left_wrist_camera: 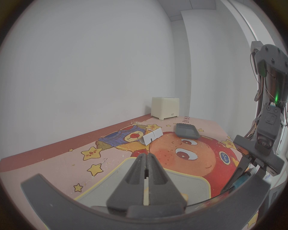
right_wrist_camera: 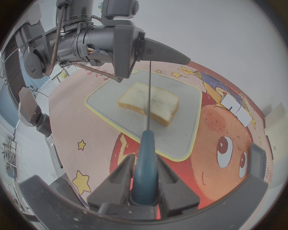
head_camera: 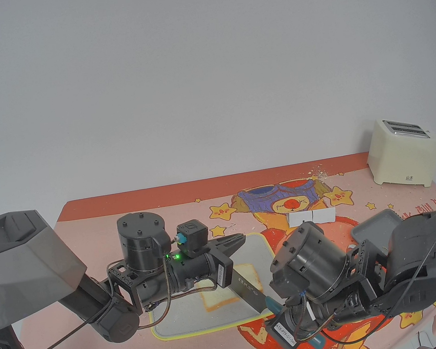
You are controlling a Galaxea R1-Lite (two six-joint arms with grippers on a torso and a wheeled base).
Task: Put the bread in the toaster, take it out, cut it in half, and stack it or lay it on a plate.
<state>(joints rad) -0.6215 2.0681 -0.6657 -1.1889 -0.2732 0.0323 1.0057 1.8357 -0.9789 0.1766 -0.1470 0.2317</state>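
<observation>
Table (head_camera: 130, 217) in its cartoon cover carries it all: toaster (head_camera: 403, 153) at the far right corner, cutting board (head_camera: 192, 317) toward the near edge, grey plate (head_camera: 378, 227) by the right edge. Bread (right_wrist_camera: 163, 104) lies flat mid-board, looking whole, so the cut is the step in hand. Right gripper (right_wrist_camera: 144, 158) is clamped on the teal handle of the knife (head_camera: 249, 287), blade lined across the slice's middle. Left gripper (left_wrist_camera: 147, 158), fingers pressed together on nothing, hangs over the board beside the blade. Best play: blade square, straight down through the centre, then saw gently so the slice doesn't slide. Whether the edge touches crust is hard to say, and in the head view the left arm and the blade cover part of the slice.
</observation>
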